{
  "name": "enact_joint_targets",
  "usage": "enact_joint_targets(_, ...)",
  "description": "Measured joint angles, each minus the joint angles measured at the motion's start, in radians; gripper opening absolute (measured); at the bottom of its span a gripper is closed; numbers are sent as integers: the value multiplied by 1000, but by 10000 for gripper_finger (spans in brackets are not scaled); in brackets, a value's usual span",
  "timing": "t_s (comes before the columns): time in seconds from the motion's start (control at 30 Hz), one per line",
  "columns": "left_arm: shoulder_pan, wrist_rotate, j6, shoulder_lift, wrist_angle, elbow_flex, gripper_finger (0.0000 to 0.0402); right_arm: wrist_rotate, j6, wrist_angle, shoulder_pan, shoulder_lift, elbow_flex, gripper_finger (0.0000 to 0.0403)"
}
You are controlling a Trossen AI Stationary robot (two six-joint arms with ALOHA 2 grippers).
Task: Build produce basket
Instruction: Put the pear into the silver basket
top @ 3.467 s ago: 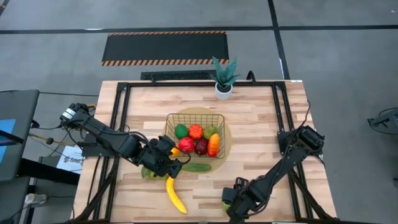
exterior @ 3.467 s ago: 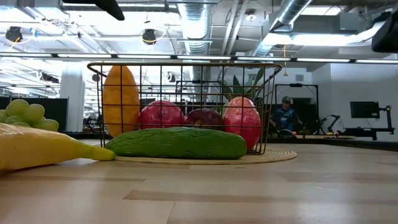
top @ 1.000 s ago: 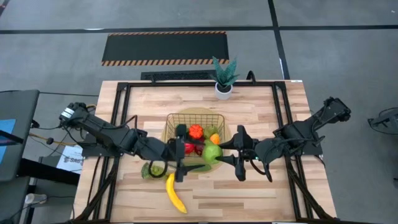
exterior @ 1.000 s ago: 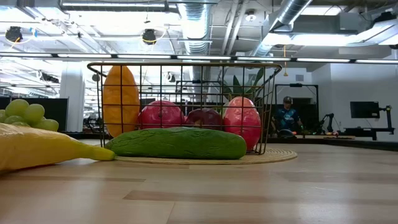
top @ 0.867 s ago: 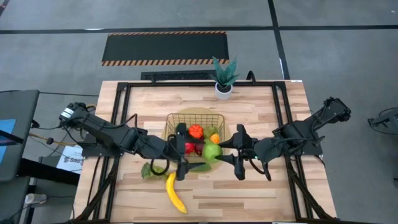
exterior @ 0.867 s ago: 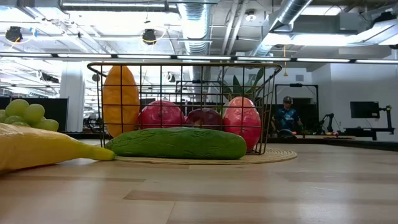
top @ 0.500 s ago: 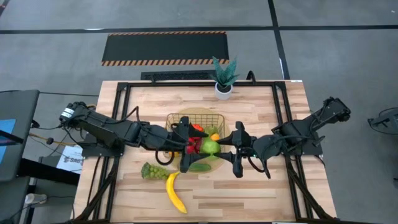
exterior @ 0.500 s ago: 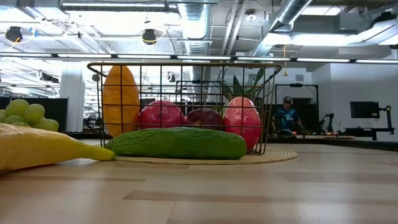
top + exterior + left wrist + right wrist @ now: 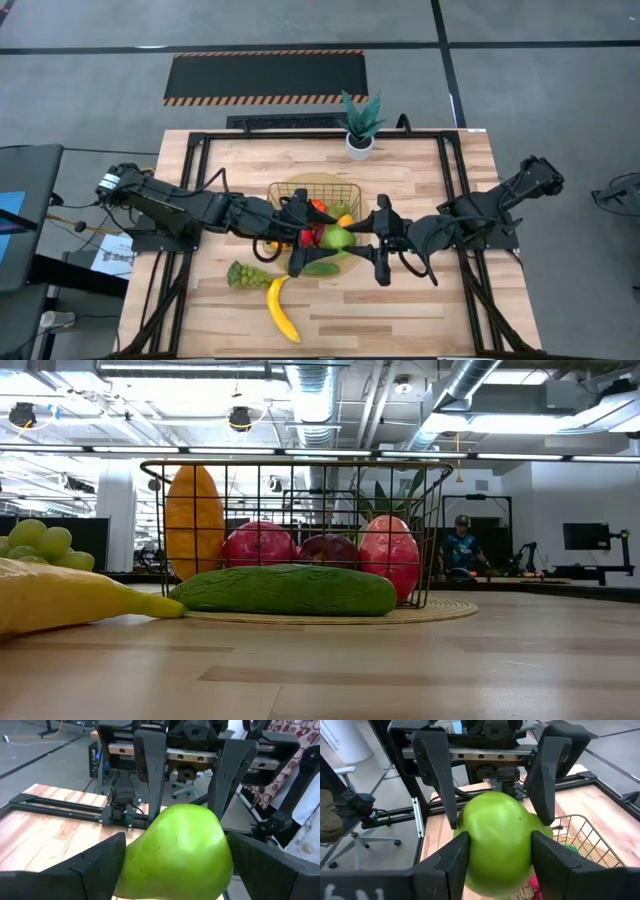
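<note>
- The square gold wire basket (image 9: 318, 190) sat on a round tan mat (image 9: 440, 612) in the middle of the wooden table (image 9: 430, 180).
- Both grippers met over the basket, facing each other.
- The right gripper (image 9: 372, 241) had its two dark fingers (image 9: 451, 855) pressed tight on a shiny green pear (image 9: 337, 238).
- The left gripper (image 9: 298, 222) came from the other side. Its fingers (image 9: 95, 865) were spread wide on both sides of the pear, not squeezing it.
- Red and orange fruit pieces (image 9: 389, 555) lay inside the basket.
- A long green cucumber (image 9: 285, 591) lay on the table right beside the basket.
- A yellow banana (image 9: 281, 313) and green grapes (image 9: 244, 274) lay near it.
- A small potted green plant (image 9: 360, 125) stood at the far edge.
</note>
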Motion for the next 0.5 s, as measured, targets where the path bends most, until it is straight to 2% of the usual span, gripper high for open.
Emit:
enact_joint_targets(0.2, 0, -1, 11, 1, -1, -1, 317, 0, -14, 0, -8, 0, 0, 203)
enact_joint_targets(0.5, 18, -33, 26, 1, -32, -1, 222, 8, -31, -13, -21, -3, 2, 211)
